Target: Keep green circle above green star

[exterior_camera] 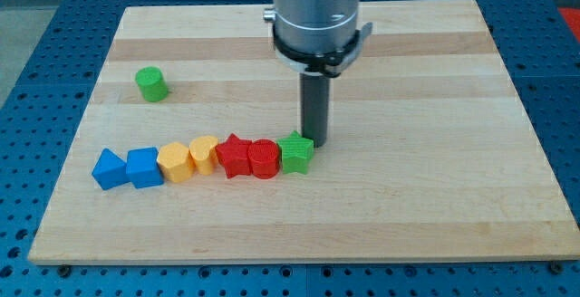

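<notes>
The green circle (152,84) stands alone at the view's upper left of the wooden board (435,197). The green star (295,152) lies at the right end of a row of blocks in the board's lower middle. My tip (317,141) rests on the board just to the right of and slightly above the green star, touching or nearly touching its upper right edge. The green circle is far to the left of my tip and higher in the view than the green star.
The row runs leftwards from the green star: a red circle (263,159), a red star (234,155), a yellow heart (204,153), a yellow hexagon (174,163), a blue cube (143,167) and a blue triangle (110,169). The blocks touch one another.
</notes>
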Available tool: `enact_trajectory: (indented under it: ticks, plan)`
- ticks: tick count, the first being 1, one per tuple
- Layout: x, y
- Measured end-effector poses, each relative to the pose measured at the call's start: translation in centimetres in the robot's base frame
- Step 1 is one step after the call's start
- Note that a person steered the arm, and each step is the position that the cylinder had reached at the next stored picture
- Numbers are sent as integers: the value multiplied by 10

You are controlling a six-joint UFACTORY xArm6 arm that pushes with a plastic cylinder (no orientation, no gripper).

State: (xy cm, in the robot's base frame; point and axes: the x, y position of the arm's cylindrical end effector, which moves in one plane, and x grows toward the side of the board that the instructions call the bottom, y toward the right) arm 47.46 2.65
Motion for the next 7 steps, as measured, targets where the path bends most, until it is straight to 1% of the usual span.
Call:
enact_trajectory:
  ticks: [1,2,3,4,5,6,7]
  plan:
    - [11,71]
    - [18,111]
    - [-35,93]
    - [-103,31]
    - [-142,-77]
    - [-153,-185]
    - [-152,-288]
